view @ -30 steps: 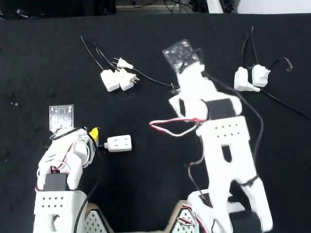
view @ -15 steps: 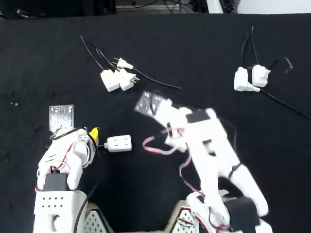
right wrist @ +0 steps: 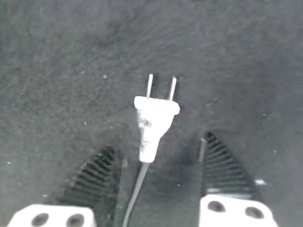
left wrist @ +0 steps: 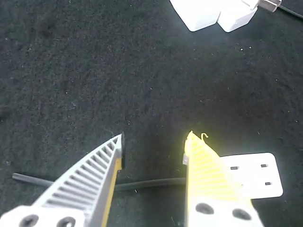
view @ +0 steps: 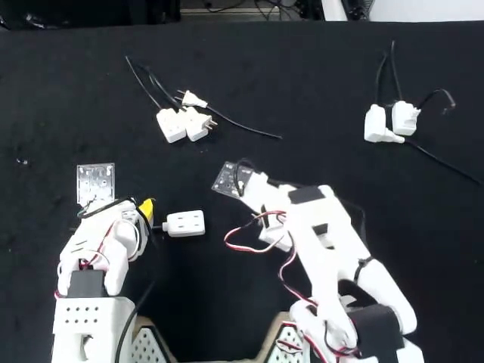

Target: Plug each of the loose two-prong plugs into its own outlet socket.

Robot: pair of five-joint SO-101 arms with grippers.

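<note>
Gaping wide and holding nothing, the right fingers (right wrist: pixel 222 163) flank a white two-prong plug (right wrist: pixel 151 116) lying flat on the black desk (right wrist: pixel 57 56), prongs pointing away from them. The left fingers (left wrist: pixel 208 175), also spread and empty, stand over a thin black cable (left wrist: pixel 151 183) running crosswise beneath them; a white rectangular outlet socket (left wrist: pixel 253 172) lies just beside the yellow one.

Left gripper (left wrist: pixel 154 137) is sitting low, jaws spread apart. Right gripper (right wrist: pixel 157 142) is pointing down, jaws wide, right arm (view: pixel 333 249) leaning forward.
</note>
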